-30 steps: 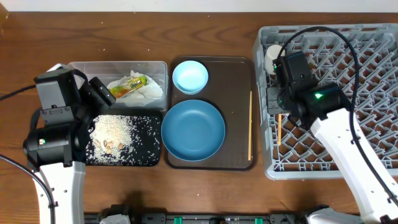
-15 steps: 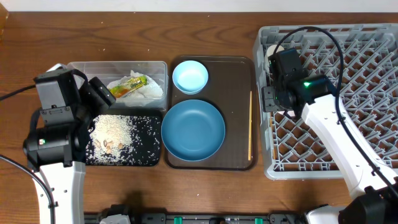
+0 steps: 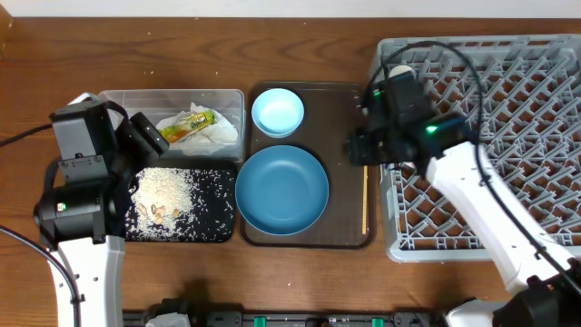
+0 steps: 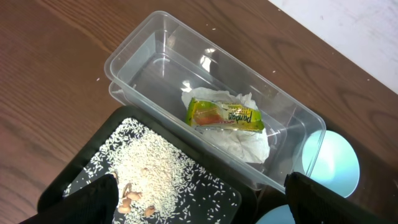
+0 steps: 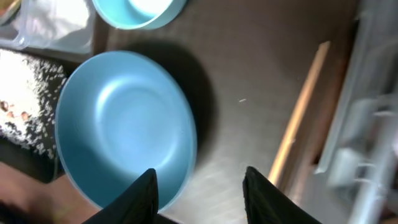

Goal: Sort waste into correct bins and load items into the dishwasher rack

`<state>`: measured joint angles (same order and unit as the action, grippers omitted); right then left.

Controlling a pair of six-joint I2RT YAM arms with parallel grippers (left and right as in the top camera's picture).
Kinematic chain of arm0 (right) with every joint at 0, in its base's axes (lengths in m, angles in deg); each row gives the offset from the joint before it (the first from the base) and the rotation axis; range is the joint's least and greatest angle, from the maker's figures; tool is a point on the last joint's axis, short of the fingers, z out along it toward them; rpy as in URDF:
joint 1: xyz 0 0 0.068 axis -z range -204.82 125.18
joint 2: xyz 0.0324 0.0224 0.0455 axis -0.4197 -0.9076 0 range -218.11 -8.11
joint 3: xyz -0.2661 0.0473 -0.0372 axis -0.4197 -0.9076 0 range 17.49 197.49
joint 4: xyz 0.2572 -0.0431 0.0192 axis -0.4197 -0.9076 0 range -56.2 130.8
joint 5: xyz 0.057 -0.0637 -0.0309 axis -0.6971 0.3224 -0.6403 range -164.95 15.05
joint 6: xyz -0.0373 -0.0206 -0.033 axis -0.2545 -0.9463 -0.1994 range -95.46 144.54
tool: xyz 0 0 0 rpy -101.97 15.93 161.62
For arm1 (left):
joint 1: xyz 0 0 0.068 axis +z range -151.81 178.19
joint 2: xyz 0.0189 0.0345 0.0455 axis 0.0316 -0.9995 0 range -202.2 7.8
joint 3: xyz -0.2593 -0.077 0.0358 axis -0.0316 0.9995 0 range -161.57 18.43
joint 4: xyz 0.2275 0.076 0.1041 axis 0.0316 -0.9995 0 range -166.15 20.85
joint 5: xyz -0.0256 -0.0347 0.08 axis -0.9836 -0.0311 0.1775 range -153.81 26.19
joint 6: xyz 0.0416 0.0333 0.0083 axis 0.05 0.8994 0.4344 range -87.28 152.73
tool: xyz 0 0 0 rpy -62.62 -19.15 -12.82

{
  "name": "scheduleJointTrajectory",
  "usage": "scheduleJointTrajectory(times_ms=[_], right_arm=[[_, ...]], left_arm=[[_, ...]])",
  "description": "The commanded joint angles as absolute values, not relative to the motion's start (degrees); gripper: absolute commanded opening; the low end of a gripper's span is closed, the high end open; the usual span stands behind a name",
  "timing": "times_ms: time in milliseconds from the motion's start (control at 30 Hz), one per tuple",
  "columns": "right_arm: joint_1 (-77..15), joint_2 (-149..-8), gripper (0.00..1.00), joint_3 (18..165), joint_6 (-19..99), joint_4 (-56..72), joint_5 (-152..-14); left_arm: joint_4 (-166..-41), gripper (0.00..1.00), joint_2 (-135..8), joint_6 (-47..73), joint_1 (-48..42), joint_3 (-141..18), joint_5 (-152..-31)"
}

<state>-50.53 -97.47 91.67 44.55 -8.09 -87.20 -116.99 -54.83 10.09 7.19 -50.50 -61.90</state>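
I am loading dishes: my right tool (image 5: 199,196), jaws apart and empty, is hovering with the chopstick (image 5: 298,118) just to its right. Next, I am judging, it is needing a narrow pinch aligned across that stick.

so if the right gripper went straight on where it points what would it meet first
Probably the brown tray just beside the dark-blue bowl; depth is unclear, so it might clip that bowl's rim.

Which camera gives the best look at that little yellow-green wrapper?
Left wrist: the wrapper sits close up, on the napkin in the clear tub. Overhead shows it small; the right wrist view does not show it clearly.
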Motion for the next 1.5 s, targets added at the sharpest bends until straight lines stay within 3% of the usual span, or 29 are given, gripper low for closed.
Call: scheduleJointTrajectory(times_ms=[0,300,1000,1100,1300,1467], right_arm=[[-56.3,-99.8,0.42,90.3,51.8,-8.5,-79.2],[-63.9,-106.3,0.41,85.1,63.5,-8.9,-60.9],[-62.5,-112.0,0.35,73.5,69.9,0.0,-60.8],[-62.4,-112.0,0.28,71.5,69.9,3.5,-61.5],[-62.4,-111.1,0.01,73.0,67.4,4.1,-61.5],[-62.4,-108.1,0.01,77.8,61.2,3.9,-61.5]], left_arm=[[-117.1,0.88,-55.1,10.4,7.5,-51.1,-61.2],[-117.1,0.88,-55.1,10.4,7.5,-51.1,-61.2],[-117.1,0.88,-55.1,10.4,7.5,-51.1,-61.2],[-117.1,0.88,-55.1,10.4,7.5,-51.1,-61.2],[-117.1,0.88,-55.1,10.4,7.5,-51.1,-61.2],[-117.1,0.88,-55.1,10.4,7.5,-51.1,-61.2]])
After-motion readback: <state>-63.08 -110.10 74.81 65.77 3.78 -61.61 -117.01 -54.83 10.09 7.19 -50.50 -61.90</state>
